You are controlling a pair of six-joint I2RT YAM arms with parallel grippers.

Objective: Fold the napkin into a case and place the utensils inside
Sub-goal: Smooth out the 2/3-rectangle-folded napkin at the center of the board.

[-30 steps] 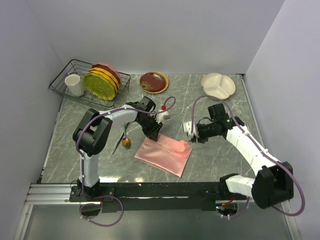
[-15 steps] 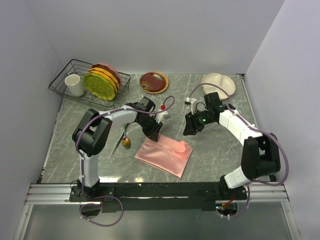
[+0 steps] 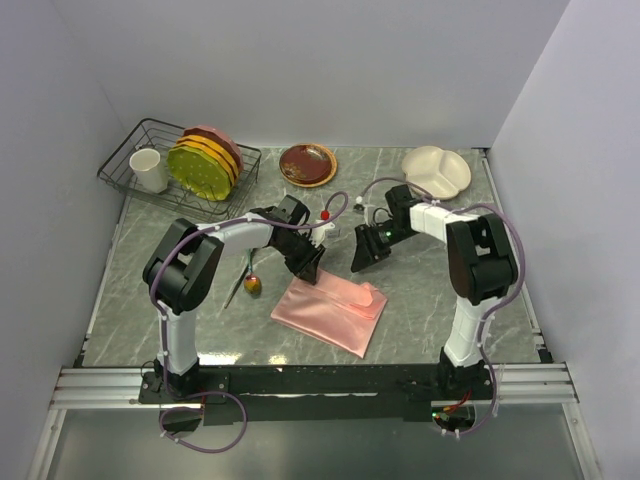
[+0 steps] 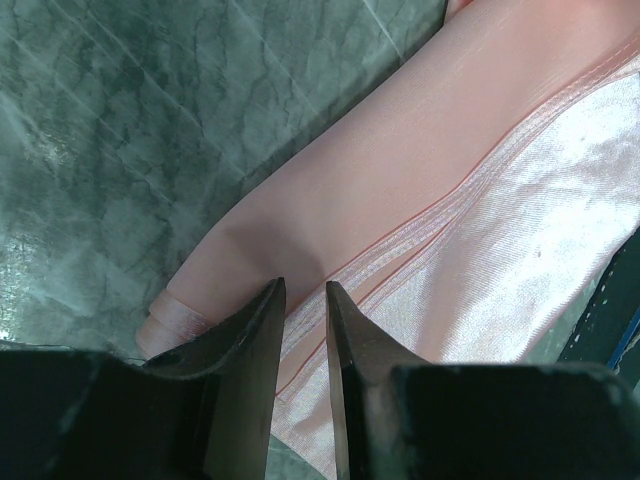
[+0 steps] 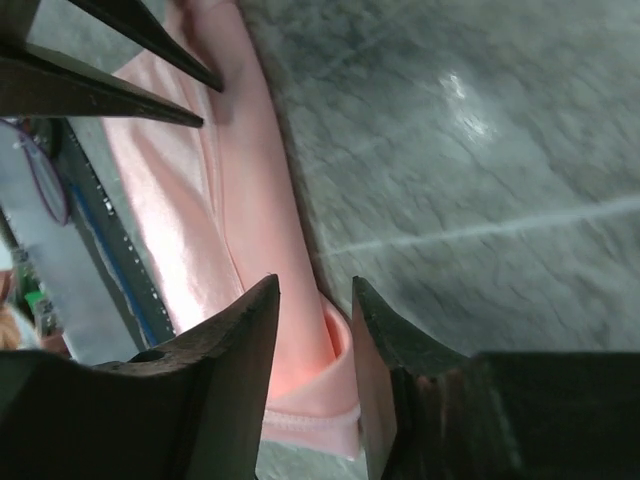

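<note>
while the napkin (image 3: pixel 330 312) lies folded mid-table (image 3: pixel 410 322), the utensils (image 3: pixel 246 281) lie outside, toward the left edge; right jaws open, empty; left jaws narrowed at its corner, grip uncertain.

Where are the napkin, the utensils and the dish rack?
napkin (image 3: pixel 325 312): top view, middle of the folded pink cloth.
utensils (image 3: pixel 253 286): top view, on the round gold head.
dish rack (image 3: pixel 116 160): top view, on its left wire wall.

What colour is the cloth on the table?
The cloth is shiny salmon pink all over, with no pattern. It shows best in the left wrist view.
</note>
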